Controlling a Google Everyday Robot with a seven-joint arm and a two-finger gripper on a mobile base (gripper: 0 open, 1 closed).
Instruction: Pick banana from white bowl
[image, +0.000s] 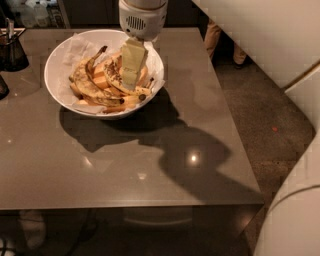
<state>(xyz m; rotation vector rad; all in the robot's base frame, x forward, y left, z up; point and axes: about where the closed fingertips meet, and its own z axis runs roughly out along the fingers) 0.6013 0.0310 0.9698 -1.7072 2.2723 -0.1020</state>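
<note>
The white bowl (57, 87) stands at the back left of the table, lined with crinkled white paper. It holds several bananas. A slim spotted banana (85, 86) curves along the left of the pile, and plumper yellow-orange ones (102, 80) lie in the middle. My gripper (131, 75) hangs over the right part of the bowl, its pale fingers pointing down into the bananas, next to another spotted banana (116, 80).
The grey table (125, 165) has its front edge near the bottom and its right edge by the dark floor. A small dark cup (12, 50) with utensils stands at the far left. A person's legs (220, 42) show behind the table.
</note>
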